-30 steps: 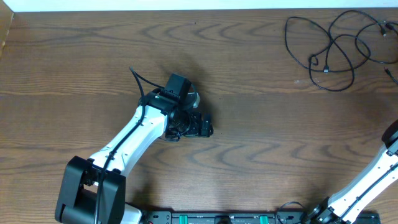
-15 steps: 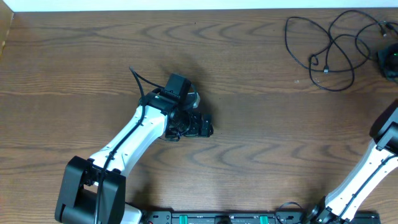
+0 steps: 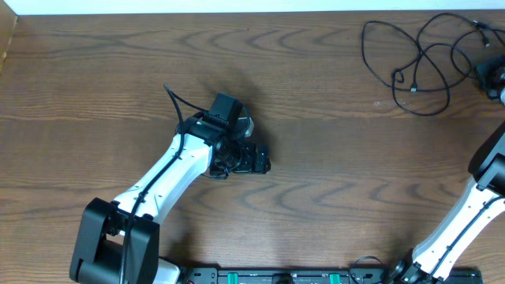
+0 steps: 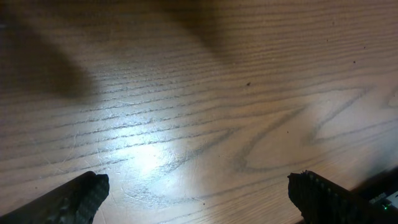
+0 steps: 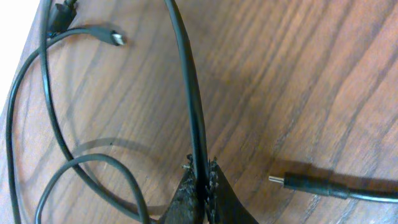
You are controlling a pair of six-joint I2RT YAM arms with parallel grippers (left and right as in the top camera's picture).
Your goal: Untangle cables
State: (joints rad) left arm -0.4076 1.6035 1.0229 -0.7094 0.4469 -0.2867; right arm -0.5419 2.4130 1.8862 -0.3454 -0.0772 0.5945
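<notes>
A tangle of thin black cables (image 3: 414,55) lies looped at the table's far right corner. My right gripper (image 3: 491,77) sits at the right edge of that tangle. In the right wrist view its fingers (image 5: 200,169) are shut on one black cable (image 5: 189,93) that runs up between them. Other loops (image 5: 37,118) and a small plug end (image 5: 115,38) lie to the left, and another plug end (image 5: 311,185) lies to the right. My left gripper (image 4: 196,196) is open and empty over bare wood near the table's middle (image 3: 256,158). No white cable shows.
The wooden table's (image 3: 316,158) far edge runs right behind the cables. The right edge of the table is near my right gripper. The left arm (image 3: 173,177) stretches from the front left toward the middle.
My right gripper came into the overhead view at the far right and moved up to the tangle's right edge. The left arm has not moved.
</notes>
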